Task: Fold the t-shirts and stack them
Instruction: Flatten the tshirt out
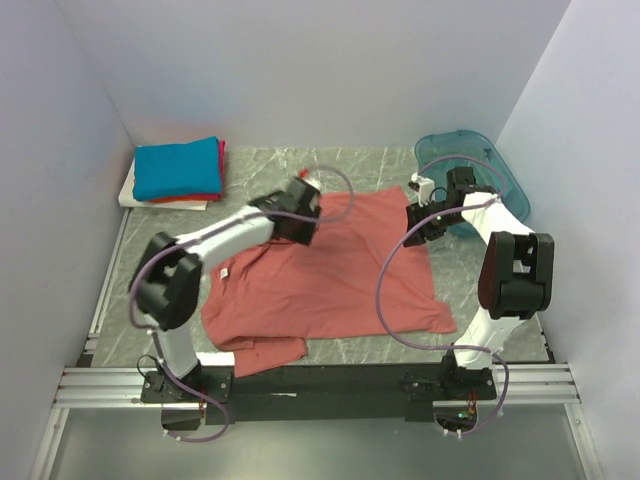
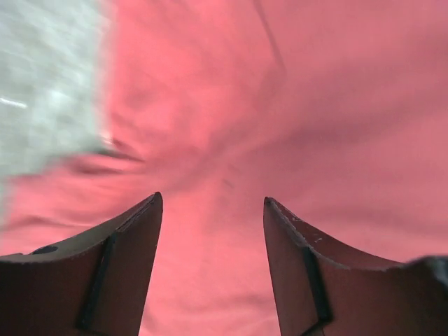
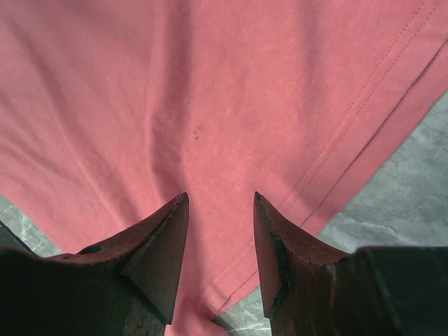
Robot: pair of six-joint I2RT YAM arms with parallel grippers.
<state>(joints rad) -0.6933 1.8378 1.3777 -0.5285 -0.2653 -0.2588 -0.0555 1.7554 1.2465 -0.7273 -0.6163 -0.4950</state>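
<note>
1. The large salmon-pink cloth t-shirt [image 1: 340, 280] lies spread but rumpled on the grey marbled table [image 1: 380, 165]. Its near-left corner is doubled over on itself.
2. The left gripper [image 2: 212, 201] sits low over the shirt's far-left part, close to the cloth's edge. Its fingers are wide apart, with only cloth below them and nothing pinched. The wrist view is blurred, so I cannot tell whether the tips touch the cloth.
3. The right gripper [image 3: 218, 197] is over the shirt's far-right corner. Its fingers are also apart, though less widely, and the stitched hem runs just beside the right one. No bite on the cloth shows.
4. The step in hand looks like taking the far edge at both ends to start a fold.
   - Each gripper should close on the hem itself rather than on a loose wrinkle.
   - Both should close fully before either lifts.
   - The two arms should then rise and travel together so the fold line stays straight.
   - The creases near the left gripper may drag extra layers along, so a shallow bite is safer.
5. A folded bright blue t-shirt [image 1: 178, 168] tops a folded red t-shirt [image 1: 190, 198] and a folded white t-shirt [image 1: 128, 192], well beyond the pink shirt's far-left corner.
6. A translucent teal plastic bin [image 1: 480, 150] stands just past the pink shirt's far-right corner, so the right arm has little room to swing there.
</note>
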